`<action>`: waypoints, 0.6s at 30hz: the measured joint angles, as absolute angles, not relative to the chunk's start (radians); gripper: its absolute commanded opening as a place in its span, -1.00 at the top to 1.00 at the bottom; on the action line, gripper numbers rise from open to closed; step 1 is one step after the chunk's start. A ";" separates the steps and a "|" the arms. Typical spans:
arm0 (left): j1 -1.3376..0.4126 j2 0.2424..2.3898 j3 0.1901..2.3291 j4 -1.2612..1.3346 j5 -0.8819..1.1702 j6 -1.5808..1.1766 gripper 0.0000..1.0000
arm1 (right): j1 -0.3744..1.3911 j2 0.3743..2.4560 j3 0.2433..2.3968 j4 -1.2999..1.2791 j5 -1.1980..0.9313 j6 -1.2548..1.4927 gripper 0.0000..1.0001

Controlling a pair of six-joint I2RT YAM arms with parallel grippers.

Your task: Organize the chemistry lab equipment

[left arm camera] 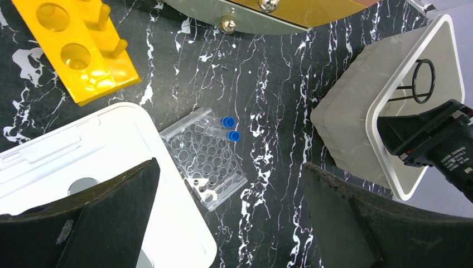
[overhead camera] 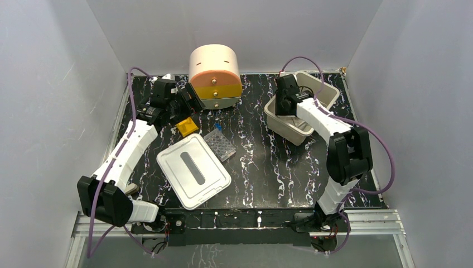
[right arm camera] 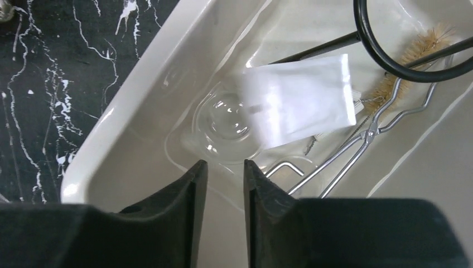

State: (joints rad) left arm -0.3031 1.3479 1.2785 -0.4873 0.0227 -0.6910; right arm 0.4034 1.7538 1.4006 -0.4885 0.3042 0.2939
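While over the white bin (right arm camera: 128, 106), right gripper (right arm camera: 225, 163) narrow, empty; left gripper (left arm camera: 228, 167) wide; beneath, a blurred white packet (right arm camera: 301, 100).

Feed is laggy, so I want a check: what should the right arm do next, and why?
Probably lift the right gripper straight up out of the bin. Its jaws stand slightly apart with nothing between them, and the clear dish and white rectangular piece lie loose on the bin floor below. The well plate lies out on the table.

White links (overhead camera: 134, 142), black joints (overhead camera: 348, 153), purple cables (overhead camera: 304, 57), matte black right pincer (right arm camera: 223, 163).
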 measured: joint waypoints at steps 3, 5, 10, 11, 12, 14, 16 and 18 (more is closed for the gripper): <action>-0.303 1.345 1.279 -0.500 0.006 -0.691 -0.97 | 0.404 1.754 1.416 -0.495 0.303 0.289 0.06; -0.303 1.345 1.279 -0.511 -0.003 -0.691 -0.97 | 0.406 1.754 1.432 -0.501 0.303 0.288 0.02; -0.303 1.345 1.301 -0.571 -0.024 -0.700 -0.96 | 0.407 1.743 1.499 -0.554 0.292 0.284 -0.06; -0.303 1.345 1.312 -0.590 -0.032 -0.705 -0.95 | 0.407 1.737 1.514 -0.566 0.284 0.282 -0.07; -0.303 1.345 1.324 -0.611 -0.043 -0.711 -0.93 | 0.407 1.728 1.529 -0.577 0.276 0.281 -0.08; -0.303 1.343 1.343 -0.657 -0.069 -0.727 -0.88 | 0.407 1.703 1.550 -0.592 0.252 0.277 -0.10; -0.303 1.332 1.346 -0.714 -0.103 -0.749 -0.77 | 0.410 1.672 1.565 -0.601 0.223 0.270 -0.10; -0.303 1.313 1.337 -0.784 -0.142 -0.779 -0.65 | 0.418 1.636 1.571 -0.603 0.201 0.259 -0.10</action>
